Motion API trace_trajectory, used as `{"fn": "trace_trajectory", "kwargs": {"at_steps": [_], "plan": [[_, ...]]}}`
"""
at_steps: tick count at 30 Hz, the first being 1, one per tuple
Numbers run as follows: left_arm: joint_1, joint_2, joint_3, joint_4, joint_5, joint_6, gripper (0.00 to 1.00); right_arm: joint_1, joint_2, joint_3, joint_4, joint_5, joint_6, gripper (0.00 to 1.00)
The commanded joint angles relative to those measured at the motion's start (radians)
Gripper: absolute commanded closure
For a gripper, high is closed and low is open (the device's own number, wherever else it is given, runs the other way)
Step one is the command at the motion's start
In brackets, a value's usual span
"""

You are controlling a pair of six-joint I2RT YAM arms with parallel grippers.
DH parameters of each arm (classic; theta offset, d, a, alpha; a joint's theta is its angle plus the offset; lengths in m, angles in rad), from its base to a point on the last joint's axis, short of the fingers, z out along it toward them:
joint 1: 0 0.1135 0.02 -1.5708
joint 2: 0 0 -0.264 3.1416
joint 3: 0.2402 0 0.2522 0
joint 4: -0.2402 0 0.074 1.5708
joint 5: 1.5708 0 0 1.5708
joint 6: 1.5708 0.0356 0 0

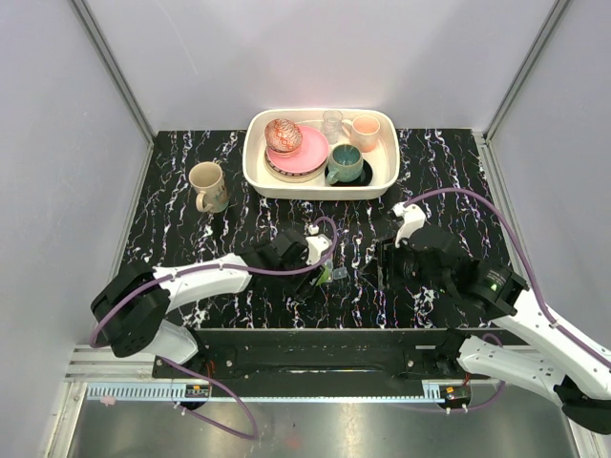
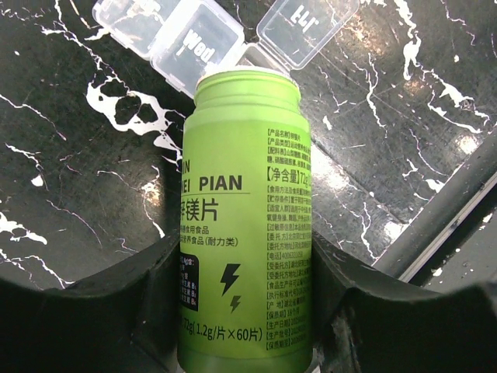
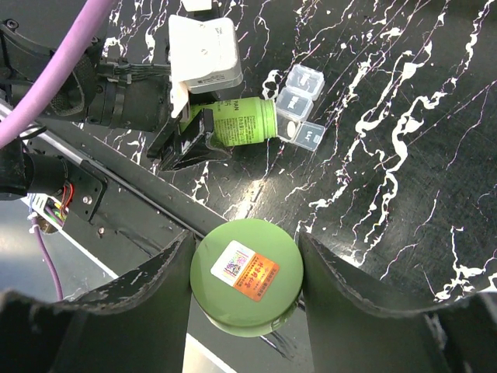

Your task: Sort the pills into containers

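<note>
Three cameras: one overhead, two on the wrists.
The top camera looks down from high behind the arm bases at 6 o'clock and covers the whole desk point(image 1: 181, 239). The left wrist camera, aimed toward 3 o'clock, is pressed close to the green bottle point(image 2: 245, 225). The right wrist camera looks down from farther off, past a green lid point(image 3: 247, 276). All three views share the bottle and the containers point(image 3: 299, 105).
</note>
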Motion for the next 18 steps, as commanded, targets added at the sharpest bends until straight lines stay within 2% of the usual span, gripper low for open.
{"fn": "trace_trajectory", "kwargs": {"at_steps": [1,18], "plan": [[-0.001,0.006,0.066,-0.017,-0.014,0.011,1.00,0.004,-0.023,0.008,0.012,0.035,0.010,1.00],[-0.003,0.031,0.112,-0.077,-0.013,0.018,1.00,0.004,-0.037,0.002,0.008,0.041,0.014,1.00]]}}
